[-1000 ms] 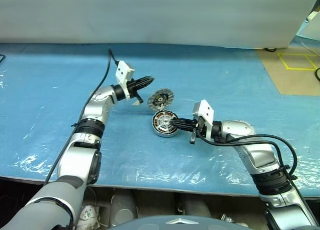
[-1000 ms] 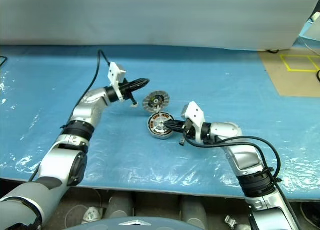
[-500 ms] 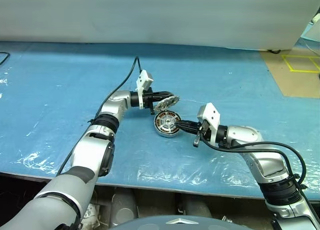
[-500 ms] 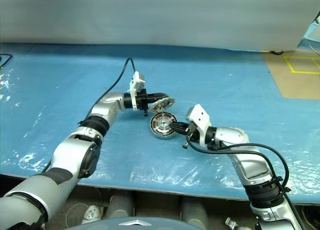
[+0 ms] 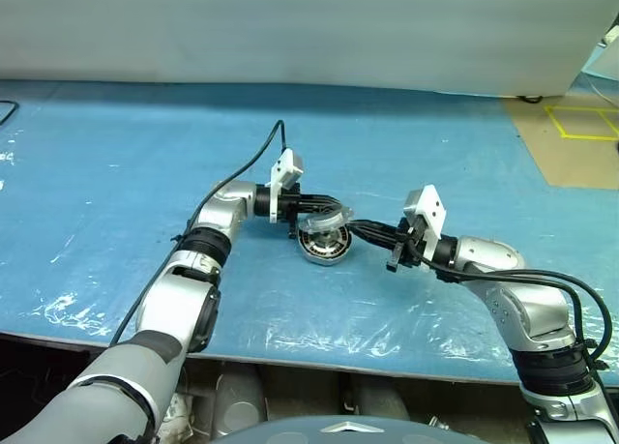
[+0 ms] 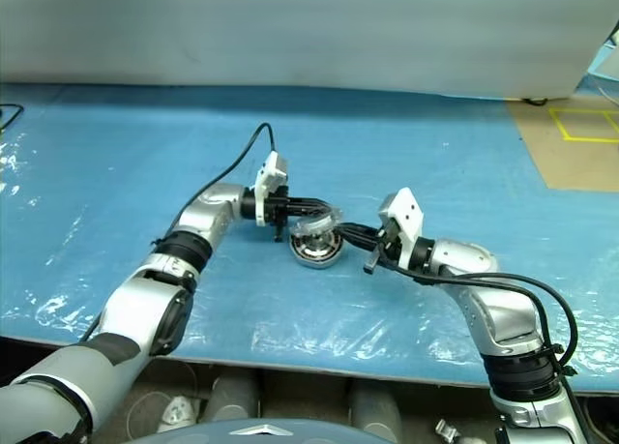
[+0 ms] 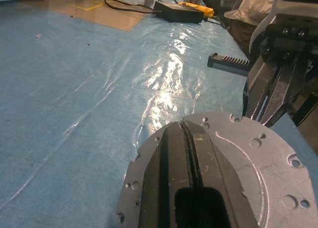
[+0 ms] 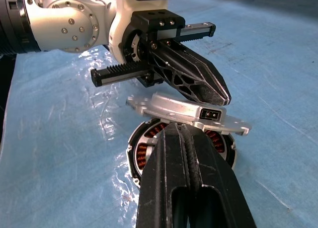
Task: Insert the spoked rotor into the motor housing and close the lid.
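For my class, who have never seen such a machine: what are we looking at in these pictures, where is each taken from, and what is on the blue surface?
This is a humanoid robot with two arms, each ending in a two-fingered black gripper. Two pictures look down from its head; the other two come from cameras on its wrists. On the table, covered in blue plastic sheeting, sits a round motor housing with copper windings inside. Its hinged grey lid is partly lowered over it. The left gripper, fingers shut, rests on the lid's top face. The right gripper, also shut, reaches in at the housing's side. Neither holds anything.
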Available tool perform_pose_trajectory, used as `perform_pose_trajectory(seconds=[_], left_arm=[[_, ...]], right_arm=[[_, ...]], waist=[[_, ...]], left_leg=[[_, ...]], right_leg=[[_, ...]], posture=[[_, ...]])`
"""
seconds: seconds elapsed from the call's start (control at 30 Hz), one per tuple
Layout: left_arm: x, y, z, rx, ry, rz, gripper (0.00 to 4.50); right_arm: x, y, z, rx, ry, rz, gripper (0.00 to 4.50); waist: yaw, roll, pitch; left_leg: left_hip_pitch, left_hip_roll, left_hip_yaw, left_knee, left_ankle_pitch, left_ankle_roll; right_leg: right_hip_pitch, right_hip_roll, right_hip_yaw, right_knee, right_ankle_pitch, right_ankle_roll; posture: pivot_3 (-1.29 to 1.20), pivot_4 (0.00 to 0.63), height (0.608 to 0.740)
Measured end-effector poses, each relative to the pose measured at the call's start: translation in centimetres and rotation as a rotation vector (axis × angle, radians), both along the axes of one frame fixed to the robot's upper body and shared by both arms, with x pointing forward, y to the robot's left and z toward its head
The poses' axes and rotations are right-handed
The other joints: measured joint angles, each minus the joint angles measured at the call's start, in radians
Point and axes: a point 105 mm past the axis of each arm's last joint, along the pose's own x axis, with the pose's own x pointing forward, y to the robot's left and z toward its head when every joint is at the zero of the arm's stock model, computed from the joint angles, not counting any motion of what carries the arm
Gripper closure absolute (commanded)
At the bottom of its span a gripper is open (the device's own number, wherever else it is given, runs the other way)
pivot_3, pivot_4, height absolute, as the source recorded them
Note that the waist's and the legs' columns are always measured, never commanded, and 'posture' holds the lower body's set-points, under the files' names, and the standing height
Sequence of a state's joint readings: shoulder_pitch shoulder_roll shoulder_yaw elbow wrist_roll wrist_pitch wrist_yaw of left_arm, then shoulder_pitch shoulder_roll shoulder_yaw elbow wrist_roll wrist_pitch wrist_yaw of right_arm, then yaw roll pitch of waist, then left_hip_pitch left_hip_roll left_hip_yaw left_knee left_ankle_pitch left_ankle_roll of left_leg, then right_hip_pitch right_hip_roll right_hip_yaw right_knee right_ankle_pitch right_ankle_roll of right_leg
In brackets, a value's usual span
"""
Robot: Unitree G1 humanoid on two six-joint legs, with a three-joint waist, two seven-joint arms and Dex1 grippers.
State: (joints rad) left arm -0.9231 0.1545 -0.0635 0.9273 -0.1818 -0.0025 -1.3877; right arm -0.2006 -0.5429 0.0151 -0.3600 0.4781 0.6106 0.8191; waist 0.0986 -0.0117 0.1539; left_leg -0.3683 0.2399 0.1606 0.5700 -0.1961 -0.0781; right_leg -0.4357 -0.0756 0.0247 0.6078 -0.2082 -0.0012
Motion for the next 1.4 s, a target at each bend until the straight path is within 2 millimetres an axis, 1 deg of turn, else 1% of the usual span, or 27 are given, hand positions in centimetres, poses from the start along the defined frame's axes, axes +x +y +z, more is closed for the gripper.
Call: perform_pose_trajectory(seconds=[0.1,0.27,0.4,0.47,0.6,0.77,0.9,1.0,1.07,1.13,1.23,1.3,1.4], left_arm=[[-0.1,-0.1,-0.1,0.004,-0.018,0.011,4.48],[-1.2,-0.5,-1.7,0.022,0.008,-0.011,4.48],[-1.5,-0.3,-1.7,0.027,-0.003,-0.012,4.48],[-1.6,-0.3,-1.7,0.03,-0.01,-0.014,4.48],[-2.1,-0.1,-2.3,0.047,-0.015,-0.006,4.48],[-2.9,0.4,-2.7,0.093,-0.056,-0.01,4.48],[-3.4,0.5,-2.9,0.106,-0.086,0.003,4.48],[-3.2,0.6,-2.7,0.094,-0.089,0.037,4.48],[-3.1,1.0,-2.5,0.065,-0.072,0.069,4.48],[-3.1,1.7,-1.9,0.028,-0.069,0.096,4.48],[-3.4,3.0,-0.2,-0.035,-0.083,0.138,4.48],[-3.8,4.0,0.7,-0.069,-0.093,0.172,4.5],[-4.8,5.2,0.8,-0.085,-0.09,0.214,4.5]], right_arm=[[0.1,0.0,0.2,0.006,-0.006,-0.005,4.5],[1.1,0.2,1.5,0.004,-0.078,-0.031,4.5],[1.6,-0.7,1.1,-0.025,-0.071,-0.053,4.5],[1.7,-0.7,1.1,-0.025,-0.072,-0.052,4.5],[2.0,0.2,1.4,-0.025,-0.097,-0.035,4.5],[2.1,2.1,0.7,-0.028,-0.09,0.009,4.5],[2.8,2.3,1.0,-0.034,-0.115,0.009,4.5],[3.2,2.5,1.2,-0.031,-0.128,0.016,4.5],[3.4,2.6,1.1,-0.026,-0.127,0.021,4.5],[3.5,2.5,0.8,-0.028,-0.118,0.023,4.5],[3.7,2.7,0.3,-0.038,-0.101,0.043,4.5],[3.7,3.0,0.3,-0.04,-0.097,0.067,4.1],[3.8,3.4,0.1,-0.043,-0.092,0.091,3.27]], waist=[[-0.001,0.0,0.0],[-0.002,0.0,0.0],[-0.001,0.0,0.0],[-0.002,0.0,0.0],[-0.005,0.0,0.0],[-0.005,0.0,0.0],[-0.003,0.0,0.0],[-0.005,0.0,0.0],[-0.005,0.0,0.0],[-0.007,0.0,0.0],[-0.01,0.0,0.0],[-0.014,0.0,0.0],[-0.02,0.0,0.0]], left_leg=[[0.0,0.0,0.0,0.0,0.0,0.0],[0.0,0.0,0.0,0.0,0.0,0.0],[0.0,0.0,0.0,0.0,0.0,0.0],[0.0,0.0,0.0,0.0,0.0,0.0],[0.0,0.001,0.0,-0.001,0.0,0.0],[0.0,0.0,0.0,-0.001,0.0,0.0],[0.0,0.0,0.0,-0.001,0.0,0.0],[0.0,0.0,0.0,0.0,0.0,0.0],[0.0,0.0,0.0,0.0,0.0,0.0],[0.0,0.001,0.0,-0.001,0.0,0.0],[0.0,0.001,0.001,-0.001,0.0,0.0],[0.0,0.001,0.001,-0.002,0.0,0.0],[-0.001,0.001,0.001,-0.002,0.0,0.0]], right_leg=[[0.0,0.0,0.0,0.0,0.0,0.0],[0.0,0.0,0.0,0.0,0.0,0.0],[0.0,0.0,0.0,0.0,0.0,0.0],[0.0,0.0,0.0,0.0,0.0,0.0],[0.0,0.0,0.0,0.0,0.0,-0.001],[0.0,0.0,0.0,-0.001,-0.001,-0.001],[0.0,0.0,0.0,0.0,-0.001,-0.002],[0.0,0.0,0.0,0.0,-0.002,-0.003],[0.0,0.0,0.0,0.0,-0.001,-0.002],[-0.001,0.0,0.0,0.0,-0.001,-0.002],[-0.002,0.0,0.0,0.0,-0.001,-0.002],[-0.002,0.0,-0.001,0.0,-0.001,-0.002],[-0.002,0.0,-0.001,0.0,-0.001,-0.002]], posture=[[0.0,0.15,0.74],[0.0,0.15,0.74],[0.0,0.15,0.74],[0.0,0.15,0.74],[0.0,0.15,0.74],[0.0,0.15,0.74],[0.0,0.15,0.74],[0.0,0.15,0.74],[0.0,0.15,0.74],[0.0,0.15,0.74],[0.0,0.15,0.74],[0.0,0.15,0.74],[0.0,0.15,0.74]])
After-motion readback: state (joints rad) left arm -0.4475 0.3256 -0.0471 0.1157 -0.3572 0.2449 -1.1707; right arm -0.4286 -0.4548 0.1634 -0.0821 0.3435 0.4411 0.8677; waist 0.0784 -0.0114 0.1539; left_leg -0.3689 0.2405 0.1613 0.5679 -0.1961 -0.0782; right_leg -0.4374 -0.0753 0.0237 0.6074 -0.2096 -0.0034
